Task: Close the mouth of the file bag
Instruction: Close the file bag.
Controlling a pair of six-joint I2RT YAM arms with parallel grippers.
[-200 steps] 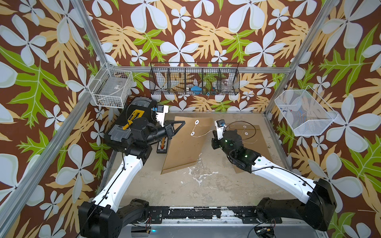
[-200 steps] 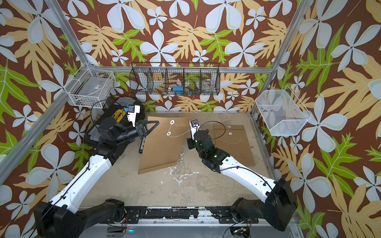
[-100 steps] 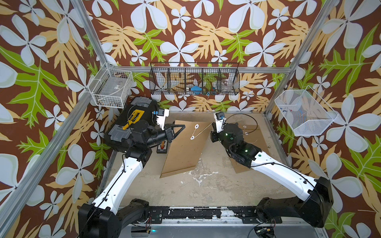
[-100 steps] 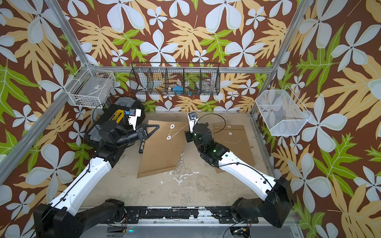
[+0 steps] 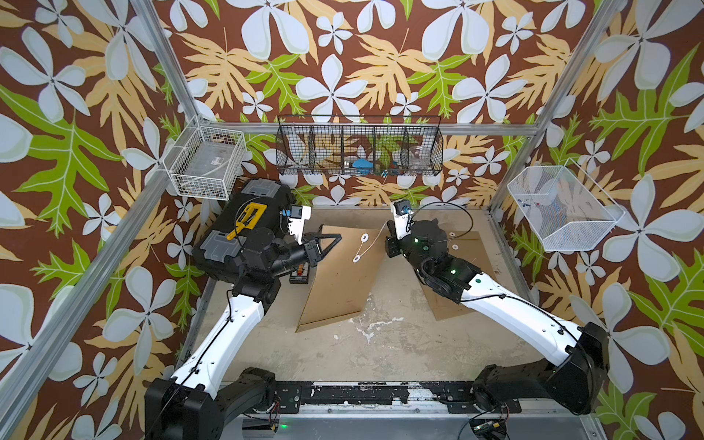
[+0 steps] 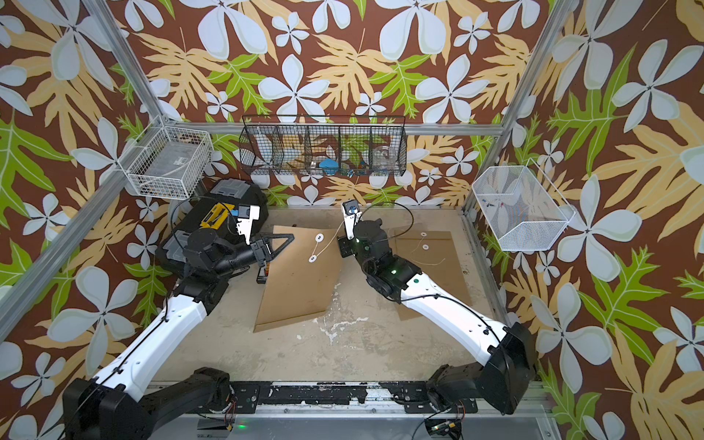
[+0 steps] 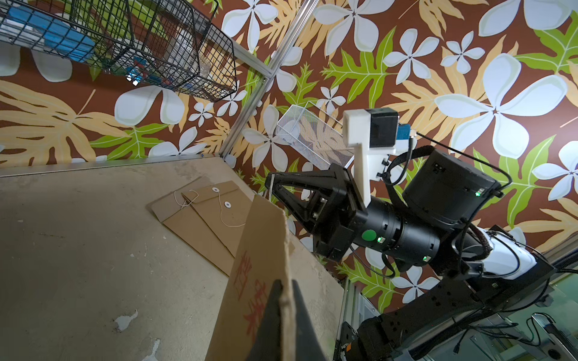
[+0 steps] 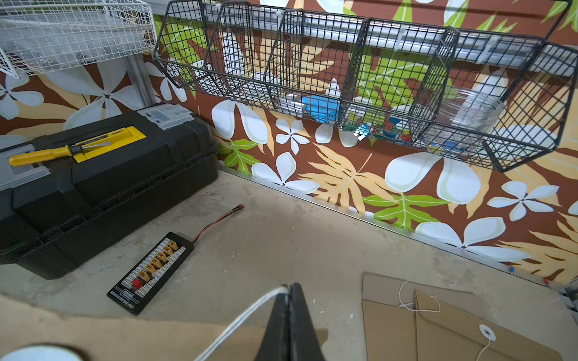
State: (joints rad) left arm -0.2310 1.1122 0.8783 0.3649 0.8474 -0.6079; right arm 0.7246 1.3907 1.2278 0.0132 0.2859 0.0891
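1. Kraft-brown file bag stands tilted near the middle of the tabletop, with its lower edge resting there and its upper corner lifted.
2. Left gripper is clamped tight on that raised corner; it should simply anchor the bag.
3. Right gripper is pinched closed on the white string. The string wants tension while it loops round the lower white button, or the wrap will slip.

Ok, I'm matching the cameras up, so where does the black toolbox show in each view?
Both top views: black toolbox at the back left corner, below the white basket.
Left wrist: not in it.
Right wrist: toolbox beside the connector board.
Shared landmark: the black wire basket on the back wall, in all four.
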